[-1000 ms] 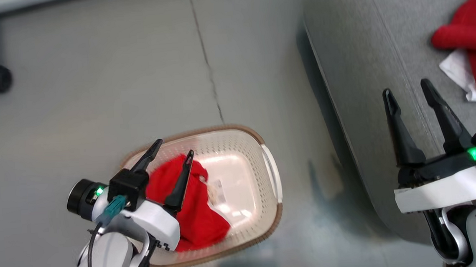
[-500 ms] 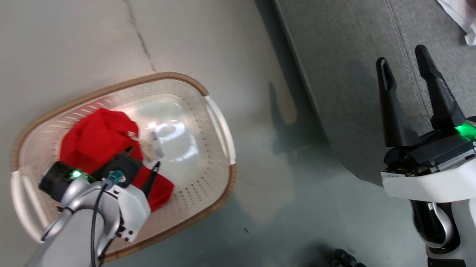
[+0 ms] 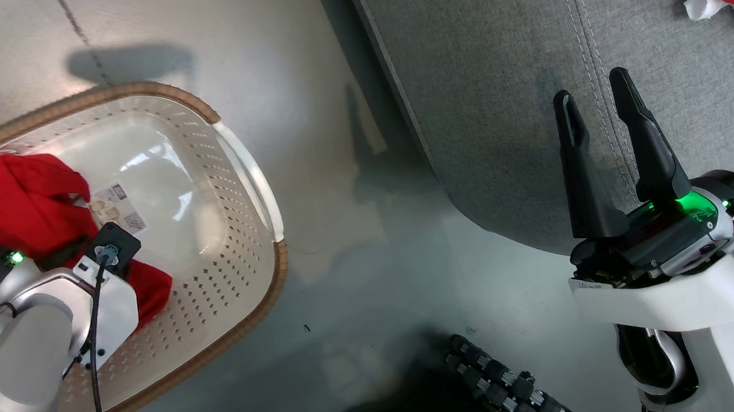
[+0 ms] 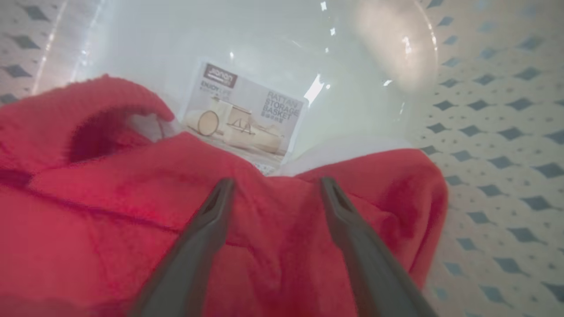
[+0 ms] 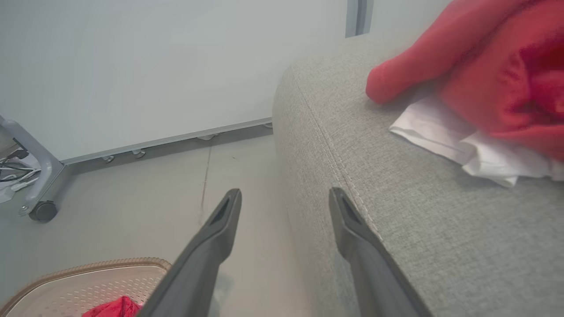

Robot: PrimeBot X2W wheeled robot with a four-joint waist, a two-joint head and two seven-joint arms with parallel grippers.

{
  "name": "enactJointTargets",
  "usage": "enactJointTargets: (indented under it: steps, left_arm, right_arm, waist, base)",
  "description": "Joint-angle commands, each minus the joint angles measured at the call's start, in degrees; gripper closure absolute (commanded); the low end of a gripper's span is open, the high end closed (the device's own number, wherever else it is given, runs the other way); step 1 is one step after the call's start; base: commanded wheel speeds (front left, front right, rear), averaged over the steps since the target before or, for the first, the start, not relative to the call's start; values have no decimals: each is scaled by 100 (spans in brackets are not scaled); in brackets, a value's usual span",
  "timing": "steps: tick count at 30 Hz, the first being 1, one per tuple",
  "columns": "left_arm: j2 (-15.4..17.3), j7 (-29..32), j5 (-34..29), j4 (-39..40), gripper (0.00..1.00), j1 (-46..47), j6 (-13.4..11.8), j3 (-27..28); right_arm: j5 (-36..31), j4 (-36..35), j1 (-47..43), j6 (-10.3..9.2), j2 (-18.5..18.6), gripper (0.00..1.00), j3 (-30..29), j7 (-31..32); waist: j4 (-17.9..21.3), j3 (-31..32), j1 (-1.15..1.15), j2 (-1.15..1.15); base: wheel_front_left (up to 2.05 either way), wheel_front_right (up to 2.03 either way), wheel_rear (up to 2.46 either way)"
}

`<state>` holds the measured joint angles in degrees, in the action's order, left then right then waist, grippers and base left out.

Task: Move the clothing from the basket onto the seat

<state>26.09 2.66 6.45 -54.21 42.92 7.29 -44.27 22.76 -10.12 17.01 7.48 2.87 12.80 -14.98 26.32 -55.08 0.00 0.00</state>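
Now, the seat [image 3: 495, 93] takes up the right of my head view. One red garment [image 5: 506, 66] already lies on it, white trim [image 5: 462, 141] showing beneath, well apart from the basket [image 3: 245, 169] on the floor [image 3: 345, 265] to my left. The second red garment [image 4: 110, 211] is heaped against the basket's left end, so I judge the job half done. My left claw [image 4: 276, 182] is down inside the basket with its fingers spread over a ridge of red fabric and nothing pinched yet. The wrist picture is too soft for me to tell whether the tips touch the cloth. My right claw [image 3: 591, 85] hangs wide and empty above the seat's front edge. What worries me most is a shallow bite: closing on a thin fold could let the heap slide out partway up. If I push too deep instead, the tips may scrape the plastic floor or catch a perforation, and a basket this light could be dragged or tipped. A trailing sleeve could also hook the rim on the way over. Last, the printed label [image 4: 244, 110] lies just beyond the fingertips and could get nipped along with the cloth.
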Motion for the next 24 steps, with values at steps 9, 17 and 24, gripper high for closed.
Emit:
enactJointTargets:
  steps: [9, 17, 24]
  left_arm:
    - [63, 649, 207, -659, 0, 398, 12, -622]
    - [18, 681, 205, -991, 100, 645, 9, -906]
    - [-18, 248, 299, -1136, 100, 852, -66, -866]
  right_arm:
    - [90, -154, -215, 4, 8, 0, -71, -31]
    - [85, -218, -162, 4, 8, 0, -103, -31]
    - [47, -218, -95, 3, 8, 0, -58, -31]
  waist:
    - [41, -208, 0, 0]
    - [6, -261, 0, 0]
    - [13, -217, 0, 0]
  base:
    - [0, 0, 0]
    - [0, 0, 0]
    - [0, 0, 0]
